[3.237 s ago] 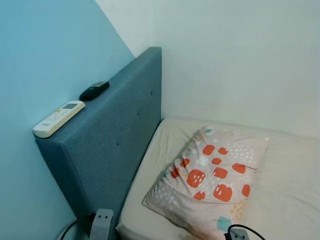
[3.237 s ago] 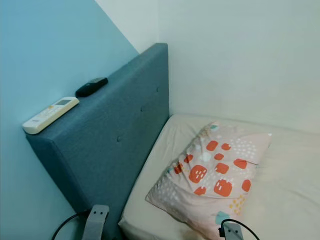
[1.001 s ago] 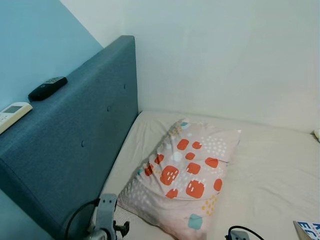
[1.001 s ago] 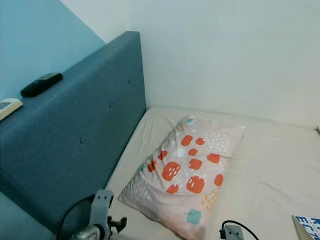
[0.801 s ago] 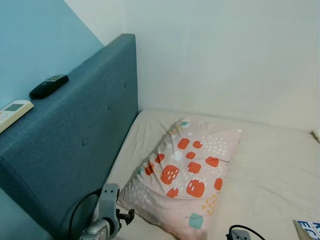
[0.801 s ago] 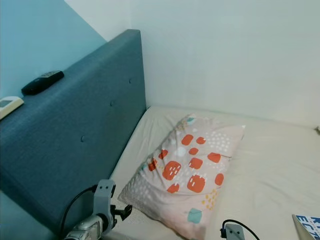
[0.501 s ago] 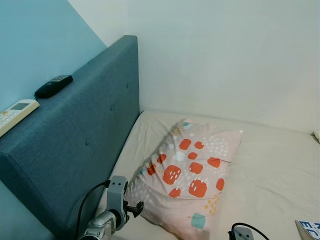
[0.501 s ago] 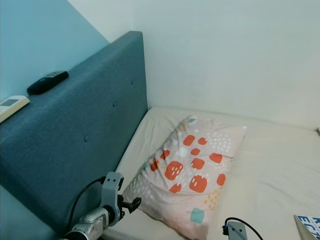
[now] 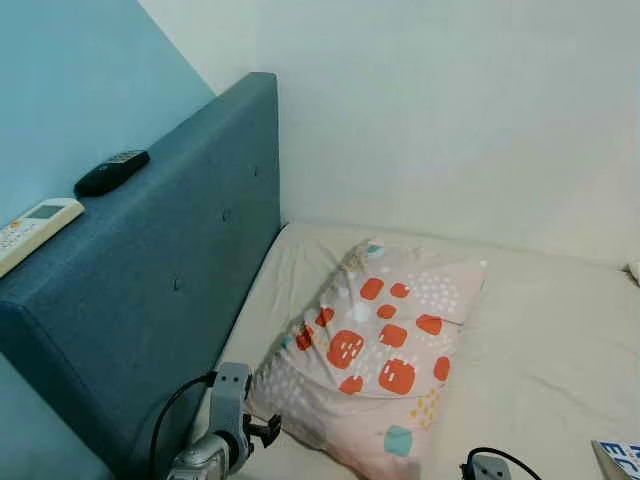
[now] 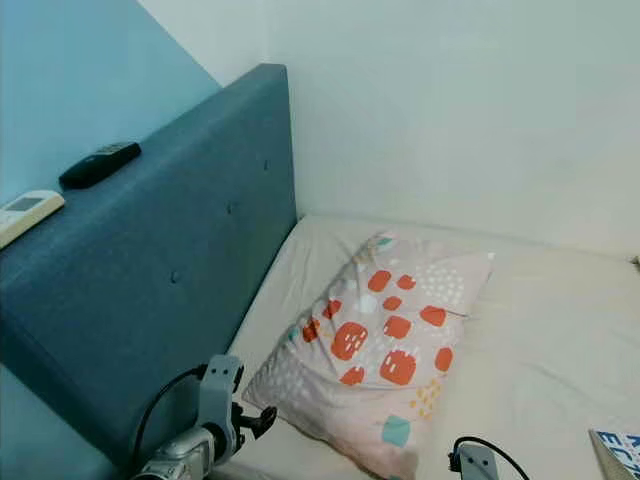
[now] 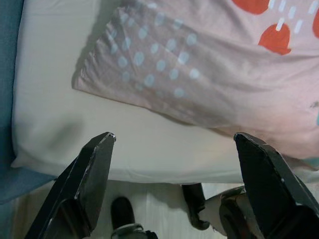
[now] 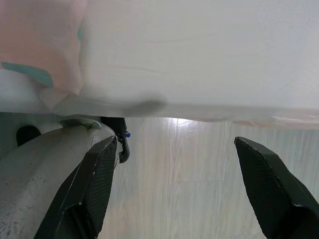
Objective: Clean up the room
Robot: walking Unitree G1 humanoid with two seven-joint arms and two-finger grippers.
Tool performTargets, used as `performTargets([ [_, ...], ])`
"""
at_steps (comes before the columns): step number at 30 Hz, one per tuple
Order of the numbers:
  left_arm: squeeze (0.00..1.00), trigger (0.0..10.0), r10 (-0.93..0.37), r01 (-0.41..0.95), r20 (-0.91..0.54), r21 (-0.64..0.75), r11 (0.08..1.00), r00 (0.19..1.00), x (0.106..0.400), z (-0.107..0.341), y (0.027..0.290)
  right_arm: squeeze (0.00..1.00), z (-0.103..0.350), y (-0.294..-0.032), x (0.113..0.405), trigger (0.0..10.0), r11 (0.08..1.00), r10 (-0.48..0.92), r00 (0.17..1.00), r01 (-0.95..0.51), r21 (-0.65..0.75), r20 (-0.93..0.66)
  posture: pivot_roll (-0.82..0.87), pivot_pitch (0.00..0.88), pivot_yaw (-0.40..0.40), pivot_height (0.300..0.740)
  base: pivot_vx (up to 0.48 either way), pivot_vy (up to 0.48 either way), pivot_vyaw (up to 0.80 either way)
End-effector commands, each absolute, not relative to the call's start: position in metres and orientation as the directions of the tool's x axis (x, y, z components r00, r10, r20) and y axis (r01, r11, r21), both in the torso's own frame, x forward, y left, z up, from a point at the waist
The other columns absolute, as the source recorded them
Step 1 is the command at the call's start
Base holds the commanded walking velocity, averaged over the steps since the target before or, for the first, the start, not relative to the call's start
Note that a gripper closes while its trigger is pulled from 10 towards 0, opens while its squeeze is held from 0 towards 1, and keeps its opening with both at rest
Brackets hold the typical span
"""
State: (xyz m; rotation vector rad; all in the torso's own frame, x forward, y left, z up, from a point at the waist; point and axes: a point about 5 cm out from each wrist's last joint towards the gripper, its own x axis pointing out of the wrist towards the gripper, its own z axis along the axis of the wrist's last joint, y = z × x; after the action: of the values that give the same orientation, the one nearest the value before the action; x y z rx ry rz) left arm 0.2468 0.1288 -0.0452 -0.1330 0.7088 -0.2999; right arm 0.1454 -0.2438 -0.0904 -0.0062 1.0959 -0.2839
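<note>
The left gripper (image 11: 174,184) hangs with its two black fingers (image 11: 92,174) spread wide apart and nothing between them, raised at the near edge of the bed just beside the pillow's (image 9: 385,350) lower corner; in the head views the silver left arm (image 9: 225,430) shows by the foot of the headboard (image 9: 170,280). The pillow, pale pink with red blotches, white dots and small teal patches, lies tilted on the cream sheet (image 9: 550,340), near the headboard but apart from it. The right gripper (image 12: 174,189) sits low at the bed's near edge, its fingers (image 12: 264,189) likewise wide apart and empty, pointing past the mattress edge at a pale wood floor (image 12: 199,199); its wrist part with a black cable (image 10: 470,455) shows at the bottom of the head views. On top of the blue headboard rest a black remote (image 9: 112,172) and, nearer the robot, a white remote (image 9: 35,228), close to each other. A book corner (image 9: 620,458) with blue letters lies on the sheet at the far right. Behind are a blue wall (image 9: 70,90) and a white wall (image 9: 450,110).
</note>
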Motion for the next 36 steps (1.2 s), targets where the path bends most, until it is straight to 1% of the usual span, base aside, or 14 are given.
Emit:
performTargets([
  [1, 0.00, 10.0, -0.309, 0.229, -0.642, -0.208, 0.951, 0.701, 0.241, -0.050, 0.130, 1.00, -0.092, -0.244, 0.141, 10.0, 0.959, -0.237, 0.412, 0.242, -0.145, -0.880, 0.03, 0.002, -0.039, 0.677, 0.000, 0.000, 0.00],
  [3, 0.00, 10.0, -0.308, 0.230, -0.644, -0.204, 0.951, 0.700, 0.241, -0.050, 0.130, 1.00, -0.092, -0.244, 0.141, 10.0, 0.959, -0.231, 0.411, 0.249, -0.135, -0.882, 0.03, 0.001, -0.038, 0.677, 0.000, 0.000, 0.00],
  [4, 0.00, 10.0, -0.308, 0.233, -0.644, -0.202, 0.951, 0.700, 0.241, -0.050, 0.129, 0.44, -0.093, -0.243, 0.141, 10.0, 0.963, -0.215, 0.407, 0.242, -0.122, -0.888, 0.03, 0.000, -0.038, 0.677, 0.000, 0.000, -0.48],
  [5, 0.00, 10.0, -0.310, 0.236, -0.643, -0.202, 0.951, 0.700, 0.241, -0.050, 0.128, 0.00, -0.093, -0.242, 0.140, 10.0, 0.964, -0.203, 0.403, 0.241, -0.110, -0.892, 0.03, 0.000, -0.038, 0.677, 0.000, 0.000, -0.67],
  [11, 0.00, 10.0, -0.340, 0.264, -0.621, -0.214, 0.940, 0.707, 0.246, -0.045, 0.120, 0.00, -0.094, -0.239, 0.138, 10.0, 0.965, -0.194, 0.399, 0.240, -0.102, -0.896, 0.03, 0.000, -0.040, 0.677, 0.000, 0.000, -0.69],
  [15, 0.00, 10.0, -0.382, 0.312, -0.602, -0.222, 0.924, 0.701, 0.250, -0.042, 0.112, 0.00, -0.095, -0.239, 0.137, 10.0, 0.965, -0.194, 0.397, 0.242, -0.102, -0.897, 0.03, 0.000, -0.038, 0.677, 0.000, 0.000, -0.69],
  [21, 0.00, 10.0, -0.369, 0.310, -0.592, -0.203, 0.929, 0.716, 0.255, -0.038, 0.110, 0.00, -0.095, -0.241, 0.135, 10.0, 0.965, -0.198, 0.394, 0.240, -0.108, -0.898, 0.03, 0.000, -0.038, 0.677, 0.000, 0.000, -0.69],
  [24, 0.00, 10.0, -0.336, 0.301, -0.594, -0.161, 0.940, 0.731, 0.258, -0.036, 0.111, 0.00, -0.095, -0.241, 0.136, 10.0, 0.966, -0.202, 0.400, 0.234, -0.113, -0.894, 0.03, 0.006, -0.036, 0.677, 0.000, 0.000, 0.00],
  [36, 0.00, 10.0, -0.241, 0.251, -0.578, -0.063, 0.966, 0.780, 0.272, -0.027, 0.111, 0.00, -0.094, -0.239, 0.138, 10.0, 0.970, -0.187, 0.415, 0.221, -0.100, -0.890, 0.03, 0.011, -0.032, 0.677, 0.000, 0.000, 0.00],
])
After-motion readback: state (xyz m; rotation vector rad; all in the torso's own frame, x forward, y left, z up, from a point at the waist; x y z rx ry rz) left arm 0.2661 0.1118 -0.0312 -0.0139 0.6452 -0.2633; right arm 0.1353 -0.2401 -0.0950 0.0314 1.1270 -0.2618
